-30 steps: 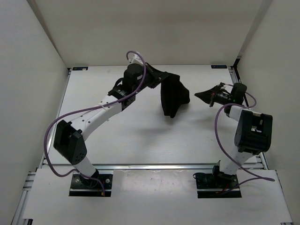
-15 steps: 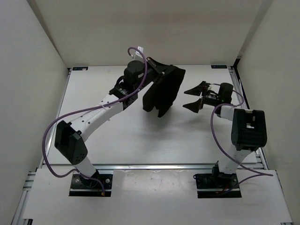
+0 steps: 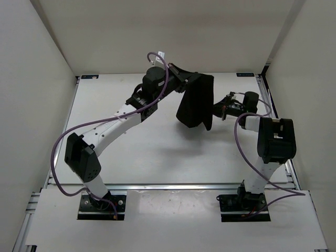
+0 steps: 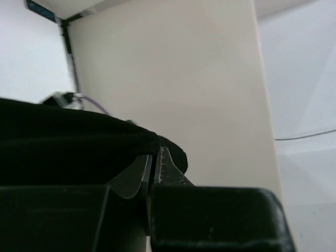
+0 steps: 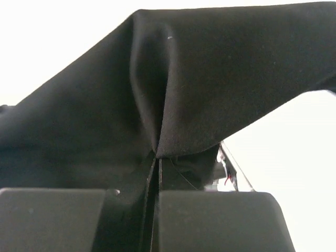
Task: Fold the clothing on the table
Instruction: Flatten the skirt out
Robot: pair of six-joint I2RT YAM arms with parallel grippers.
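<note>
The clothing [image 3: 194, 102] is a plain black garment hanging in the air above the far middle of the white table [image 3: 131, 152]. My left gripper [image 3: 188, 80] holds its top edge; in the left wrist view the jaws [image 4: 156, 157] are pressed together on a black fold [image 4: 63, 142]. My right gripper [image 3: 216, 109] meets the garment's right side about halfway down. In the right wrist view its jaws [image 5: 158, 157] are shut on a pinch of the fabric [image 5: 210, 79], which spreads above them and fills most of the view.
White walls close in the table on the left, back and right. A silver rail [image 3: 173, 185] runs along the near edge between the table and both arm bases. A purple cable [image 3: 58, 152] loops off the left arm, and the right arm's black elbow [image 3: 277, 139] stands near the right edge.
The right gripper opened, moved left to the hanging garment and shut on its right side. The left gripper carried the garment slightly right and higher, and it now hangs flatter.
</note>
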